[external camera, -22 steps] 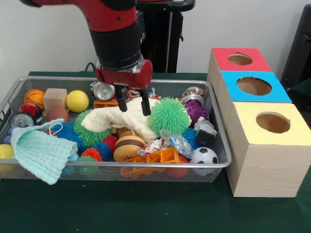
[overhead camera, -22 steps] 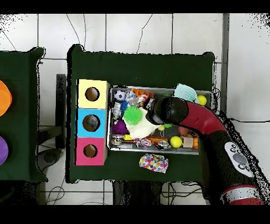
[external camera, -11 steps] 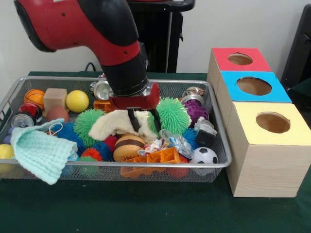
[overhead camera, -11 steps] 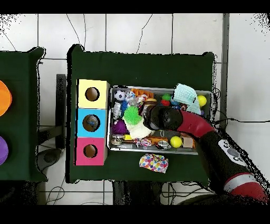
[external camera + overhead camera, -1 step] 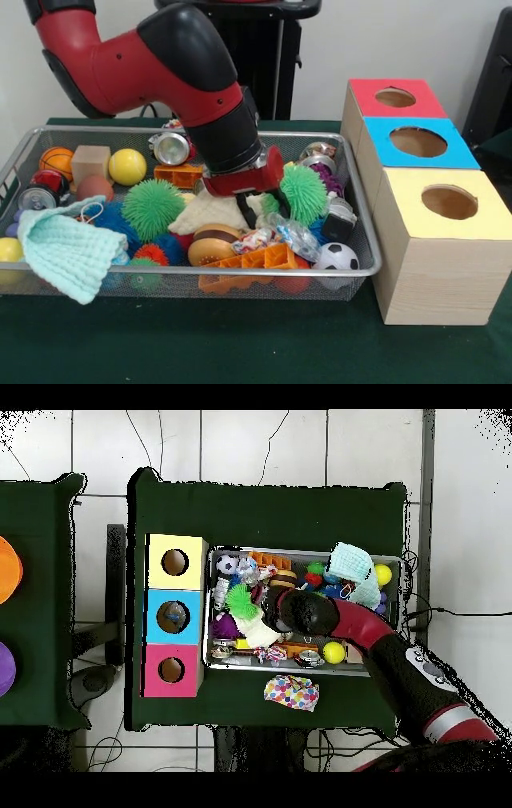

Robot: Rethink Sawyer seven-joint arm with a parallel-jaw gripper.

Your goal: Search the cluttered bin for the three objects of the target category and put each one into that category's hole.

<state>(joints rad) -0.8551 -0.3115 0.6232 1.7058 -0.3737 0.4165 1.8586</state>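
My gripper is low in the wire bin, with its dark fingers apart. They stand at the right edge of a cream cloth and against a green spiky ball; nothing is clearly held. Three boxes stand to the right of the bin, each with a hole in its top: red, blue and yellow. In the overhead view the arm hides the gripper; the cream cloth and the green ball show beside it.
The bin also holds a second green spiky ball, a mint cloth, a yellow ball, a small basketball, a wooden cube, a can, a burger toy and a soccer ball. A dotted cloth lies outside the bin.
My gripper has moved right in the front view and dropped lower into the bin. The cream cloth has bunched up and shifted right, uncovering the left green spiky ball.
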